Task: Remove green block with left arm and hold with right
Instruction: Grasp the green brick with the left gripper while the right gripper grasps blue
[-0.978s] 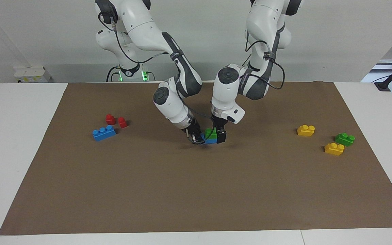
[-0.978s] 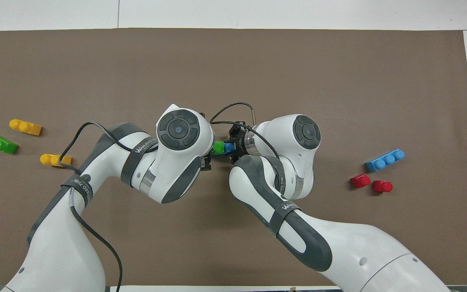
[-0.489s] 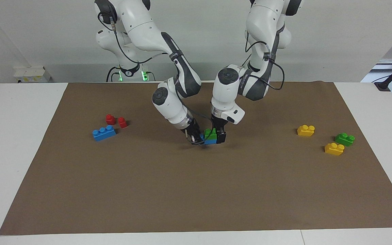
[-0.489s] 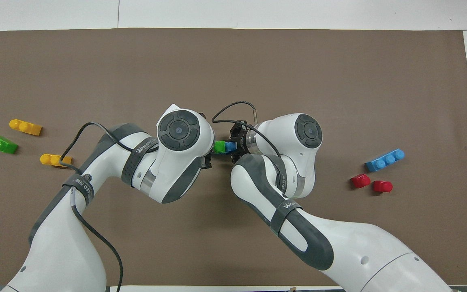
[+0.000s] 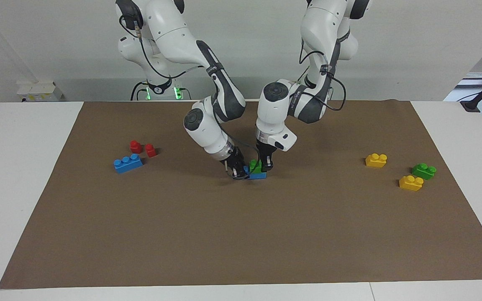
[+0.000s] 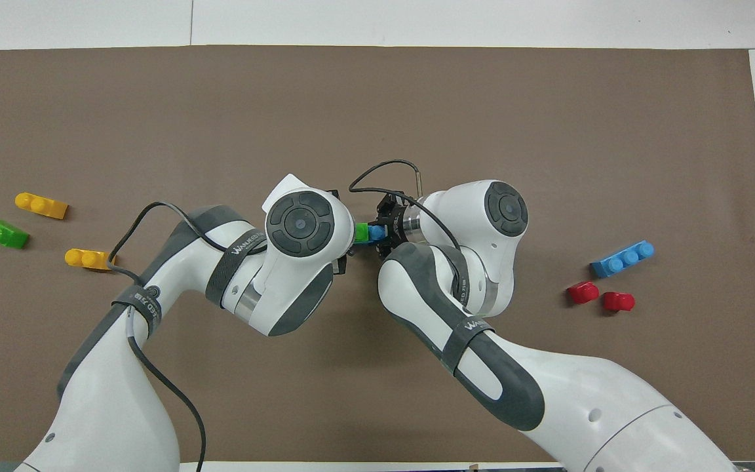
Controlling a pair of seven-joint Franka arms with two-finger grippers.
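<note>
The green block point(image 5: 255, 166) sits on a blue brick point(image 5: 259, 175) in the middle of the brown mat. My left gripper point(image 5: 262, 164) comes down from above and is shut on the green block. My right gripper point(image 5: 240, 170) comes in low from the right arm's end and is shut on the end of the blue brick. In the overhead view the green block point(image 6: 361, 232) and the blue brick point(image 6: 373, 232) show between the two wrists. The left gripper's fingers are hidden there under its wrist.
A second green block point(image 5: 424, 171) and two yellow bricks point(image 5: 376, 160) point(image 5: 411, 183) lie toward the left arm's end. A blue three-stud brick point(image 5: 128, 163) and two red pieces point(image 5: 135, 146) point(image 5: 150, 150) lie toward the right arm's end.
Both grippers and the stacked bricks have shifted a little toward the right arm's end. The left gripper has come down a little and shut on the green block, leaving the blue brick's end uncovered.
</note>
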